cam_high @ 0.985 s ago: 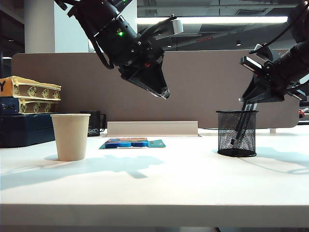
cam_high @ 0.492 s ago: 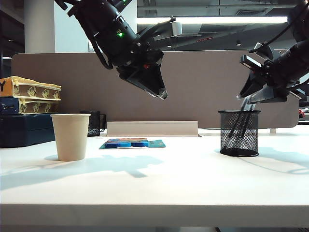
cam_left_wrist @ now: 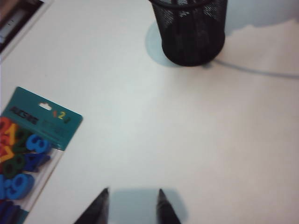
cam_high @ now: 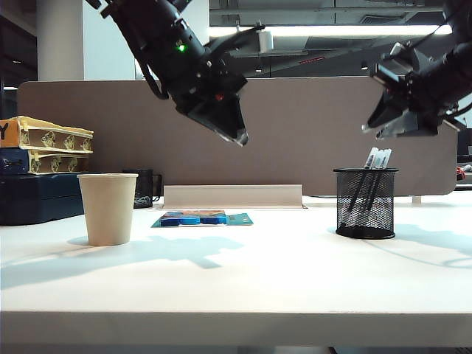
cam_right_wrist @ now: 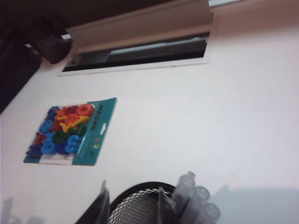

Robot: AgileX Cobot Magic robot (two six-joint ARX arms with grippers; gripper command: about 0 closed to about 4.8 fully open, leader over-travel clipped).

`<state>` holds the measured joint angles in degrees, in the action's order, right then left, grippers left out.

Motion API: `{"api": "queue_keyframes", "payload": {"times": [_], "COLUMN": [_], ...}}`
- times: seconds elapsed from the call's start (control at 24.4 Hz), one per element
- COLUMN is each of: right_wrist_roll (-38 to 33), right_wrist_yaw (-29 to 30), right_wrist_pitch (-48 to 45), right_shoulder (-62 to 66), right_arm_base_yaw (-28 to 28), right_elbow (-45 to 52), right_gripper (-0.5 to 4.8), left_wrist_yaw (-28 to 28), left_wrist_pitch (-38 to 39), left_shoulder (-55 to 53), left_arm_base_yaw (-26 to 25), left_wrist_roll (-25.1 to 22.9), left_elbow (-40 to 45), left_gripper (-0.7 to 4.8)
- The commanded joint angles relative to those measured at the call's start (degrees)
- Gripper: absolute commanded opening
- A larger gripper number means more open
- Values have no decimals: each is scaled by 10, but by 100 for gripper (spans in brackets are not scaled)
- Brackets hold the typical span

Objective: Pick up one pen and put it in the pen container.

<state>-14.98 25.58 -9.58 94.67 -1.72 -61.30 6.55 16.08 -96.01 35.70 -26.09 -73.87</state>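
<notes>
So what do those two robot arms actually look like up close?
Both arms are black and chunky, with black cables looped along them. The left arm shows a small green light and a red one on its body, plus a pale grey block near the wrist. Each ends in a wedge-shaped pincer: the left pincer and right pincer both have two slim, dark, pointed fingers.

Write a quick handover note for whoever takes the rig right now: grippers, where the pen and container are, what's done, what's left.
Left gripper: open, empty, raised over the table's middle.
Right gripper: open, empty, just above the pen container.
Pens: capped ends stick up over the container's rim, leaning inside it; none lies on the table.
Done: a pen appears to be in the container.
Left: probably only pulling both arms back.
</notes>
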Motion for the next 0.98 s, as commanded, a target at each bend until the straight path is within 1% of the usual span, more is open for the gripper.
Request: {"api": "queue_keyframes", "payload": {"times": [0.04,0.25,0.41,0.74,0.98], "right_wrist_roll": [0,0,0,-1,-4], "right_wrist_yaw": [1,2,14,41,43], "right_wrist_pitch": [-10,-4,13,44,54], "right_shoulder": [-24,-60,-107,-166,-201], "right_arm_base_yaw": [1,15,21,21,21], "right_elbow": [-4,-3,-3,-3,-3], "right_gripper": [131,131,131,131,131], "left_wrist_yaw": [-5,-5,-6,-19,-29], "left_wrist_pitch": [-30,-33,-27,23,44], "left_shoulder": [24,60,93,134,169], "left_arm_base_yaw": [-4,-16,-25,-27,-28], "left_wrist_roll": [0,0,16,17,21], "left_elbow": [-3,-3,-3,-3,-3], "left_gripper": [125,125,125,125,125]}}
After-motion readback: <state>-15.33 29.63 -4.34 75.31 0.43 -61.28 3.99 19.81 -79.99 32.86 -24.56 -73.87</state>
